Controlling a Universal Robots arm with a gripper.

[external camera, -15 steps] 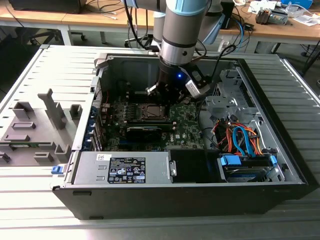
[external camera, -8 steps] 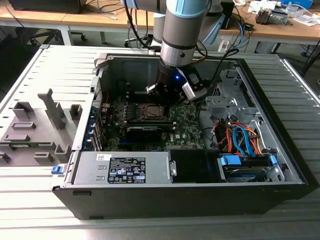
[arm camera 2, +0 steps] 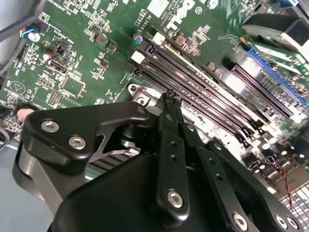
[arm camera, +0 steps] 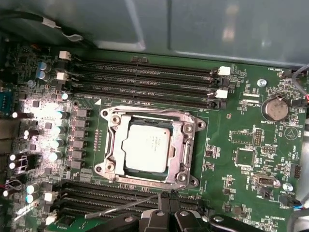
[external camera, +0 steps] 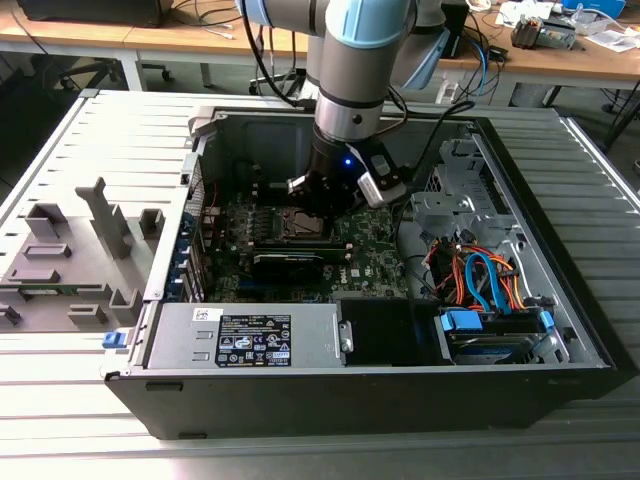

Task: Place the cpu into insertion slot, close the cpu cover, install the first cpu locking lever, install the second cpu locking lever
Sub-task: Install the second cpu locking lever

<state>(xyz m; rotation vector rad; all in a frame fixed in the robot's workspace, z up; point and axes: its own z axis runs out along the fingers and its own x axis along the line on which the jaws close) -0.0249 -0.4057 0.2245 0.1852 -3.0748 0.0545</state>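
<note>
Your black claw, fingertips pressed together on nothing, hovers beside the silvery square cover frame (lying flat over the grey-topped square chip).

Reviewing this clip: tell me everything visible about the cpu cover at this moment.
The cpu cover looks like a thin, silvery metal frame with a square window. In the first wrist view it lies flat and closed over the insertion slot, framing the cpu, whose grey top shows through the window. It sits on the green motherboard between rows of black memory slots. A thin metal lever lies angled beside its edge. The tool is close to that edge, not touching the cover.
</note>
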